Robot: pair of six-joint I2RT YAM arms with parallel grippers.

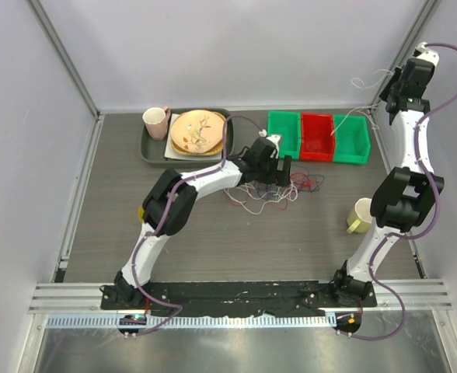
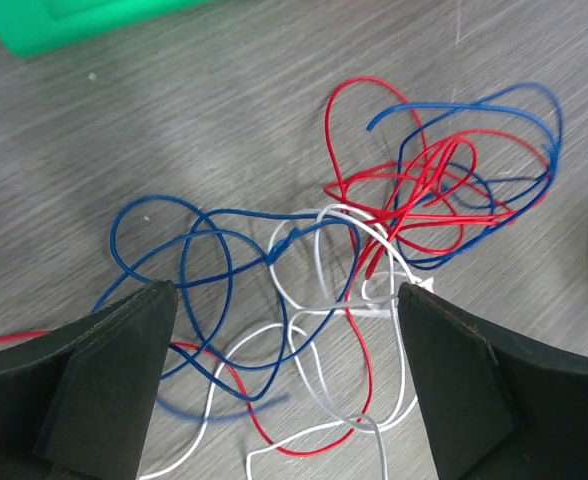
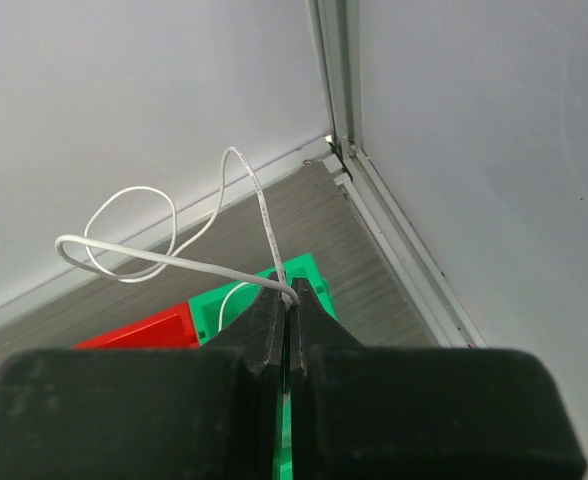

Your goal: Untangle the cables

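Note:
A tangle of thin red, white and dark blue cables (image 1: 279,192) lies on the table in front of the bins. In the left wrist view the blue loops (image 2: 204,240), the red loops (image 2: 424,180) and the white loops (image 2: 314,330) cross one another. My left gripper (image 1: 281,167) hovers over the tangle, open and empty (image 2: 284,370), with the wires between its fingers. My right gripper (image 1: 395,84) is raised high at the back right corner. It is shut (image 3: 292,300) on one white cable (image 3: 174,262), which loops out to the left (image 1: 368,78) and hangs down towards the right green bin.
A green bin (image 1: 284,134), a red bin (image 1: 316,137) and a second green bin (image 1: 350,138) stand in a row at the back. A tray (image 1: 152,149) holds a plate (image 1: 197,130) and a pink mug (image 1: 156,120). A yellow mug (image 1: 360,215) stands by the right arm.

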